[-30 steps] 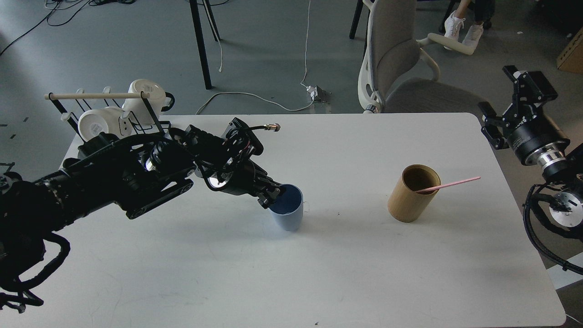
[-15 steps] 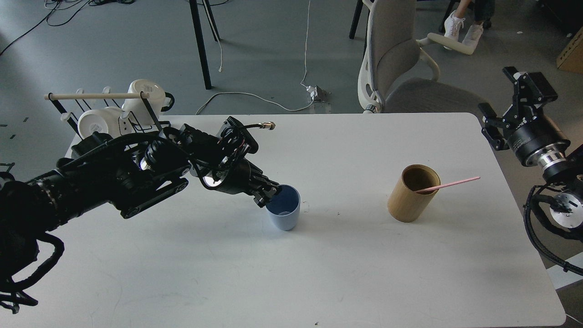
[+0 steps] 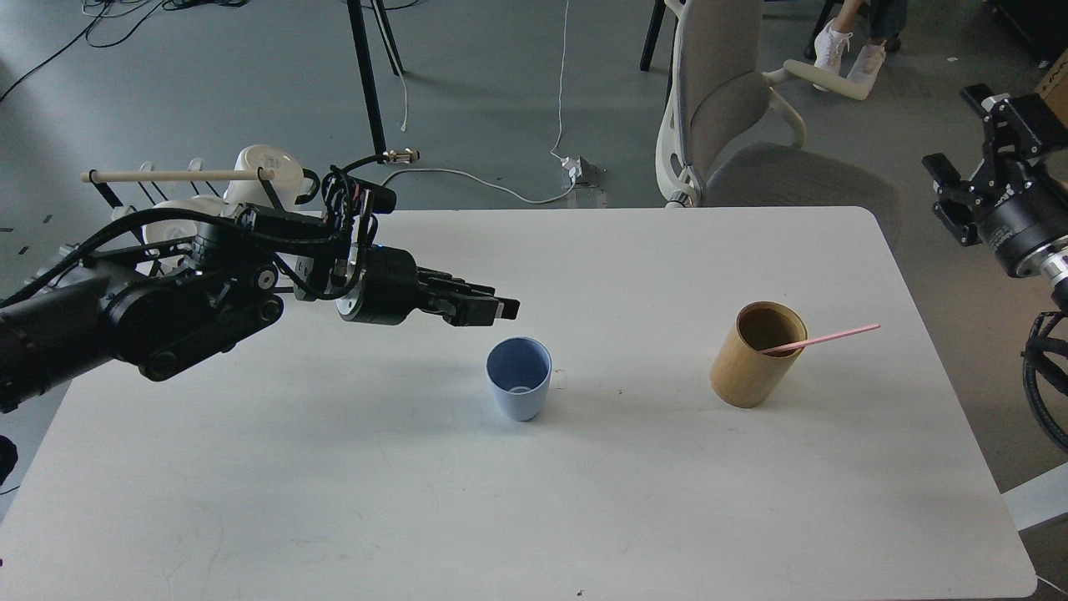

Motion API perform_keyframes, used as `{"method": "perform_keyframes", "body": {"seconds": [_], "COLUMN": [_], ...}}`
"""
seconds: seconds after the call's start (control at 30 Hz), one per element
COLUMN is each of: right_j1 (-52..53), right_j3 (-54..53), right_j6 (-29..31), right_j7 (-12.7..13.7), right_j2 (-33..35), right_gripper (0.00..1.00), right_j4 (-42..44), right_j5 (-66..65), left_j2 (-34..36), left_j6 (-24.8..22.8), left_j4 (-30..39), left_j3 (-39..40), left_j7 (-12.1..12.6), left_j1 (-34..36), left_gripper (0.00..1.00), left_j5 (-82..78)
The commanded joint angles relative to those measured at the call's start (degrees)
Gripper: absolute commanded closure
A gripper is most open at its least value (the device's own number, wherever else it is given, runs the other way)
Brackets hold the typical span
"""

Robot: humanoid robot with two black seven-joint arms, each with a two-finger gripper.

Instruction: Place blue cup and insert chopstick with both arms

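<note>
The blue cup (image 3: 519, 391) stands upright on the white table (image 3: 534, 517), near its middle, with nothing in it. My left gripper (image 3: 494, 309) hovers just above and to the left of the cup, apart from it, with its fingers slightly open and empty. One pale pink chopstick (image 3: 826, 338) leans out of the tan bamboo cylinder (image 3: 755, 355) to the right of the cup. My right gripper (image 3: 956, 129) is open and empty, held high beyond the table's far right corner.
A black wire rack (image 3: 209, 200) with white mugs and a beige rod stands at the table's back left, behind my left arm. A grey office chair (image 3: 726, 108) stands behind the table's far edge.
My left gripper has let go of the blue cup's rim and has risen up and back to the left. The cup stays upright. My right gripper has moved right and up.
</note>
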State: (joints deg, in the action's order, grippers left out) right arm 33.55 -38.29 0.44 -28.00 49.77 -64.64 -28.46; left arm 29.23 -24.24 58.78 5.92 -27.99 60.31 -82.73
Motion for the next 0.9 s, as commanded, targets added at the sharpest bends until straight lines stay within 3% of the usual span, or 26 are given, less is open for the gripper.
{"method": "perform_keyframes", "body": {"seconds": [0.0,0.23,0.4,0.57,0.87], "right_j1": [-0.15,-6.29,-11.21,-15.44,-16.76], "right_j3": [0.41,4.09,9.20,9.29,9.55], "right_j6": [-8.32,-28.44,-28.44,-28.44,-28.44], "right_j7": [0.00,0.00,0.00,0.00,0.00], "right_j2": [6.64,15.88,15.71,8.87,0.77], "right_gripper": [0.04,0.04,0.04,0.06,0.08], "right_j4": [-8.11,-23.16,-21.95,-13.25,-8.41], "right_j5": [-15.26,-42.09,-55.03,-55.83,-56.36], "left_j2": [2.84,3.38,2.76,2.41,1.62], "left_j6": [0.16,0.69,0.86,0.95,0.95], "left_j4": [0.10,0.28,2.74,2.91,2.65], "left_j3": [2.24,10.41,15.25,15.26,15.26], "left_j7": [-0.01,-0.01,-0.01,-0.01,-0.01], "left_j1": [-0.28,-3.52,-7.30,-9.77,-10.65], "left_gripper": [0.07,0.06,0.06,0.06,0.05], "left_j5": [13.96,30.51,31.93,31.84,31.84]}}
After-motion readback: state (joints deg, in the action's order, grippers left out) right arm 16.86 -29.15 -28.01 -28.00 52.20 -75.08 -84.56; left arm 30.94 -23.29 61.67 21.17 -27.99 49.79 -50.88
